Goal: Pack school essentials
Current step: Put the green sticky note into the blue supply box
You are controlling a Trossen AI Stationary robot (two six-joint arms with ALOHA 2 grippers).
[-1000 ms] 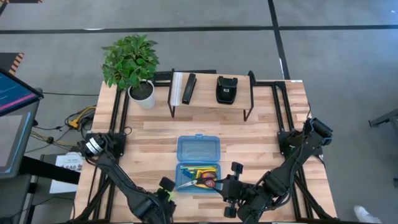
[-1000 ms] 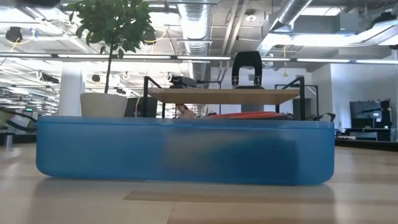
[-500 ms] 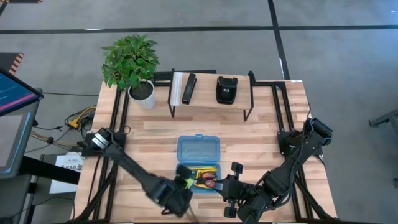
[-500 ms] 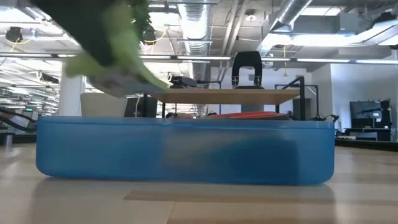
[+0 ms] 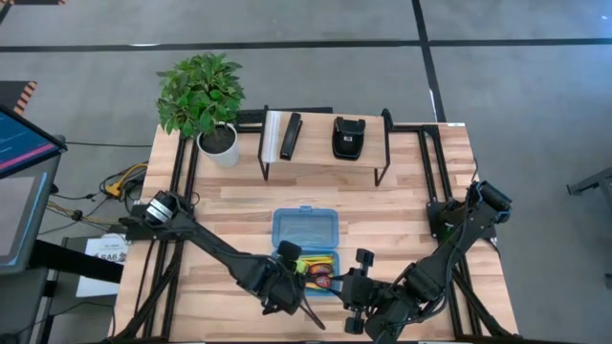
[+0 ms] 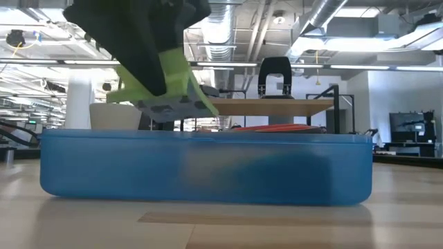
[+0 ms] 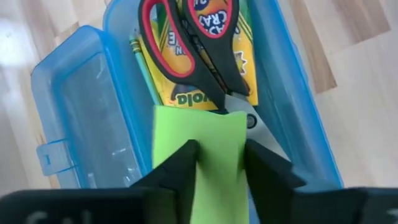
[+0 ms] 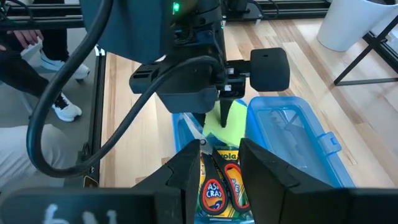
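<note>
A blue pencil case [image 5: 306,250] lies open in the middle of the table, lid [image 7: 81,124] toward the far side. Its tray holds red-handled scissors [image 7: 199,43] on a yellow-green crayon box [image 7: 205,65], with a teal pencil [image 7: 142,62] beside them. My left gripper [image 5: 287,265] hangs over the tray's left end, opening around a lime-green sticky-note pad [image 7: 199,143]. My right gripper [image 8: 221,155] waits just right of the case, open, with nothing between its fingers. My left gripper has the sticky-note pad [image 6: 169,90] between its two fingers [image 7: 264,165], coming from above and slanting down. The pad's flat face [image 7: 214,134] shows beyond the fingertips. It hangs tilted, above the case's rim in the low view. The fingers hide the exact place of contact.
A potted plant [image 5: 206,96] stands at the far left. A wooden shelf [image 5: 325,158] at the back carries a black bar with a white pad [image 5: 282,137] and a black hole punch. A person's shoe [image 8: 65,111] shows beyond the table's edge.
My left gripper has swung from the near left part of the table toward the right and a little farther away, carrying the green pad. It now stands over the case's tray, and the pad has come into the low view above the rim.
</note>
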